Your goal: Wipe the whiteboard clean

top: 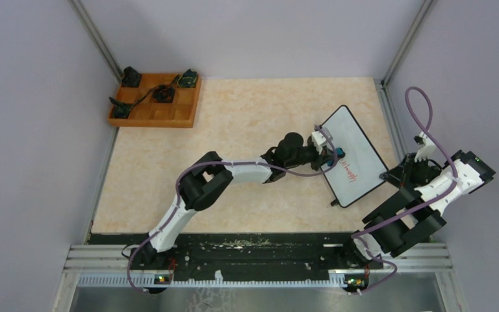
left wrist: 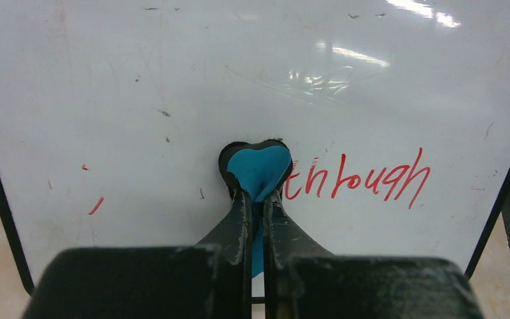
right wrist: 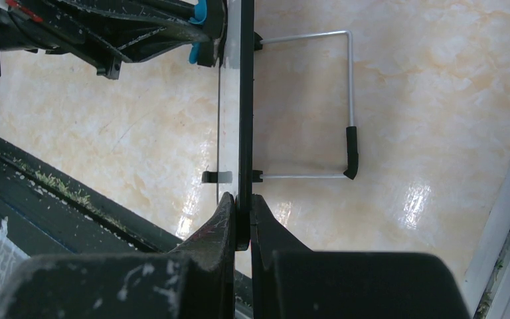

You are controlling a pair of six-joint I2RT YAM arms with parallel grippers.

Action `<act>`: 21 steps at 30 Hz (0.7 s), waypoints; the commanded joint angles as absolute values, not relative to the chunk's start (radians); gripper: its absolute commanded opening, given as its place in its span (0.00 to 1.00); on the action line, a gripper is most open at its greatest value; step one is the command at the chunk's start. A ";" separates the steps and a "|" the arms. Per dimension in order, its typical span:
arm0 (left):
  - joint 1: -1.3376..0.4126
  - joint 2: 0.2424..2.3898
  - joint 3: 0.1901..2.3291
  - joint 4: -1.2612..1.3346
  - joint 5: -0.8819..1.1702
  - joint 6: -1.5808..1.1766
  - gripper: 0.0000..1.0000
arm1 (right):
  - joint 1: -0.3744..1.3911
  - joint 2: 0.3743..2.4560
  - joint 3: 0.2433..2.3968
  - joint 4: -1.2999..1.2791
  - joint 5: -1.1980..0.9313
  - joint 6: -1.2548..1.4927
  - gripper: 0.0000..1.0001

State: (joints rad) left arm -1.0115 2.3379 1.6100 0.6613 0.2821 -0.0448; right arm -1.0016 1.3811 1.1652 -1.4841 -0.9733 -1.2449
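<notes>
Overhead, the whiteboard (top: 357, 140) stood propped toward the right of a beige marbled tabletop (top: 247, 123), pale lilac walls (top: 247, 32) around and a wooden tray (top: 151, 122) in the far-left corner. The left gripper (left wrist: 257, 198) was clamped on a blue eraser (left wrist: 260, 169) against the board beside red writing (left wrist: 358, 179); the right gripper (right wrist: 240, 203) pinched the board's edge
</notes>
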 commanded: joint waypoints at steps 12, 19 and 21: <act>-0.918 2.304 1.580 0.610 0.295 -0.038 0.00 | -0.960 1.363 1.121 -1.500 -0.885 -1.342 0.00; -0.851 2.355 1.701 0.518 0.316 -0.038 0.00 | -0.953 1.354 1.122 -1.500 -0.885 -1.337 0.00; -0.838 2.377 1.749 0.483 0.321 -0.034 0.00 | -0.949 1.348 1.119 -1.500 -0.884 -1.337 0.00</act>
State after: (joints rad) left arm -0.8600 2.3348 1.6482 0.5518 0.3080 -0.0479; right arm -0.9802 1.3746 1.1645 -1.4857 -0.9924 -1.2465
